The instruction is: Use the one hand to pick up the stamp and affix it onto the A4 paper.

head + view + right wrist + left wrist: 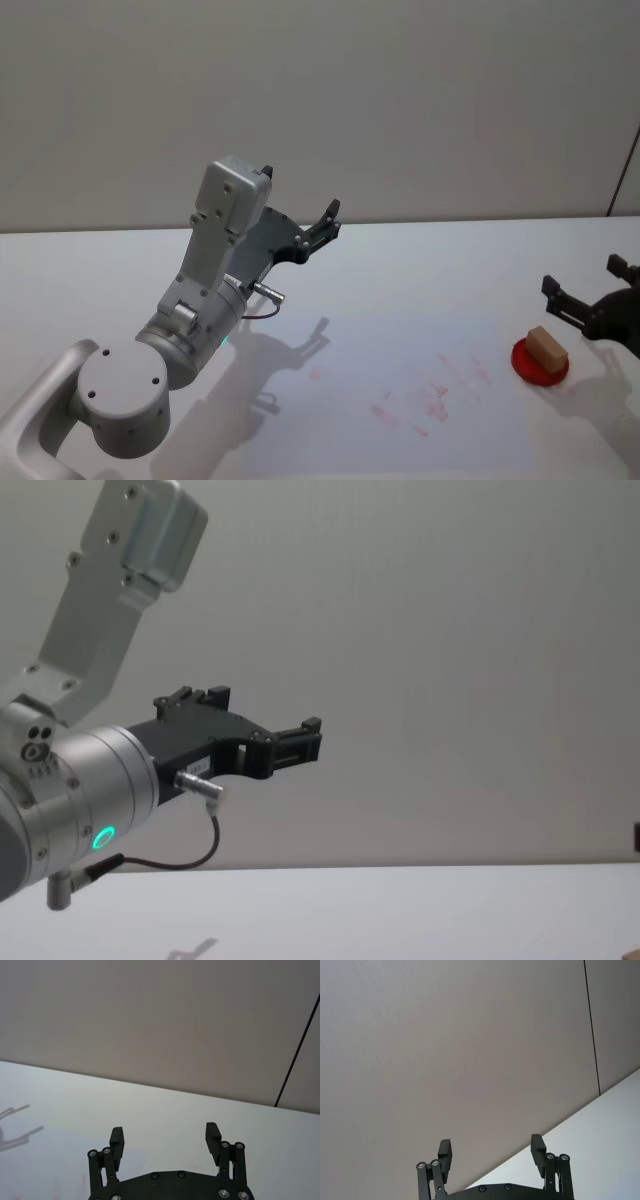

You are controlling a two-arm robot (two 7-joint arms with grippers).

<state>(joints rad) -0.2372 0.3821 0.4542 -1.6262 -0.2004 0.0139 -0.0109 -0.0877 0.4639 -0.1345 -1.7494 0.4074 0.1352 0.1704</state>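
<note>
The wooden stamp [546, 346] stands on a round red pad [526, 366] at the right side of the white surface [420, 270]. The pad is at the right edge of the paper [380, 345], which carries several red marks [432, 395]. The right tool [583, 277] is near the stamp, a little beyond it, with its fingers spread and holding nothing. The left tool [322, 228] is raised high above the surface on the left side. It is also spread and empty.
</note>
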